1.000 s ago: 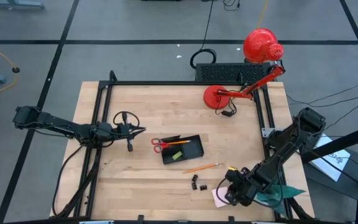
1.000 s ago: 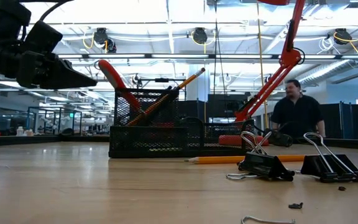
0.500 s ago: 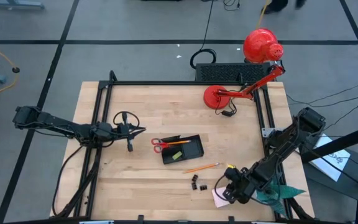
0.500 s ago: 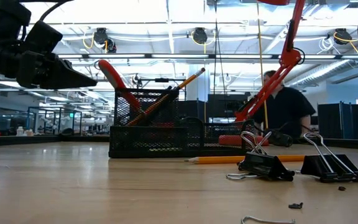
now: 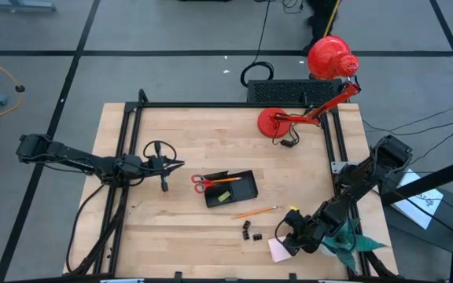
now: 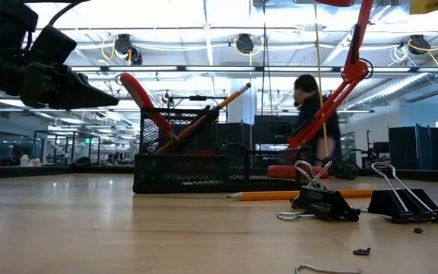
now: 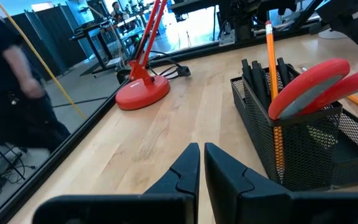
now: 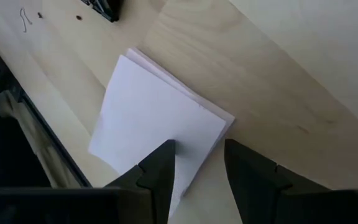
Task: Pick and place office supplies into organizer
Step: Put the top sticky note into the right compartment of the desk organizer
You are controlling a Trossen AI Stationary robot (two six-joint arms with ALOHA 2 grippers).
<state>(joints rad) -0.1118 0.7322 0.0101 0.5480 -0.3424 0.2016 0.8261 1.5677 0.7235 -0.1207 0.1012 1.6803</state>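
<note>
The black mesh organizer [image 5: 230, 187] stands mid-table with red-handled scissors [image 5: 201, 182], an orange pencil [image 7: 271, 62] and a yellow-green piece [image 5: 225, 196] in it. A second pencil [image 5: 254, 212] and black clips [image 5: 250, 230] lie on the wood nearer the front. The pale pink sticky-note pad [image 8: 160, 124] lies flat near the front right. My right gripper [image 8: 197, 165] is open just over it, slanting down, one finger over the pad and one past its edge. My left gripper [image 7: 201, 162] hangs shut, left of the organizer. My right gripper comes at the sticky-note pad from above on a slant, at the pad's edge [image 8: 219, 127]. Whether its fingers [image 8: 160, 168] touch the paper I cannot tell. The pad lies flat on the table.
A red desk lamp [image 5: 289, 118] stands at the far right, with a black ribbed box [image 5: 285, 90] behind it. Teal paper [image 5: 352, 240] lies under my right arm at the front right edge. A person [image 6: 314, 106] walks in the room behind the table.
My right gripper has come down toward the sticky-note pad and tipped more steeply. Its fingers have kept the same gap. The pad and the other supplies have not moved.
</note>
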